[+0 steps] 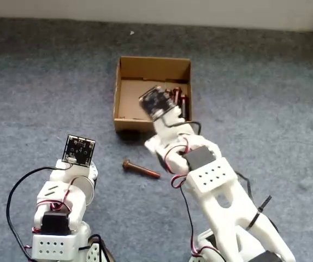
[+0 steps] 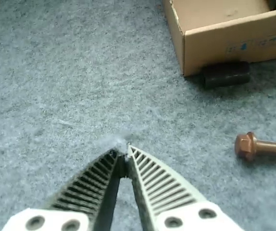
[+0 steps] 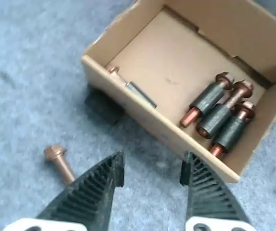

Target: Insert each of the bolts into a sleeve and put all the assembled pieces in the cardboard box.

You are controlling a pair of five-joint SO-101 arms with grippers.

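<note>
- left gripper (image 2: 123, 155): ribbed jaws shut tip to tip, empty, over grey carpet (image 2: 56, 72).
- right gripper (image 3: 152, 162): jaws apart, empty.
- brown cardboard box (image 3: 150, 122): near wall just ahead of the right jaws.
- three copper bolts in black sleeves (image 3: 218, 120): side by side inside the box.
- black cylindrical sleeve (image 2: 226, 73): on carpet, touching the box's outer wall, well ahead of the left jaws.
- bare copper hex-head bolt (image 2: 260, 147): on carpet, near the left jaws.

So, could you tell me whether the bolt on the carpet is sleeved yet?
Not sleeved: the bolt lies bare outside the cardboard box; a black sleeve lies apart beside it.
</note>
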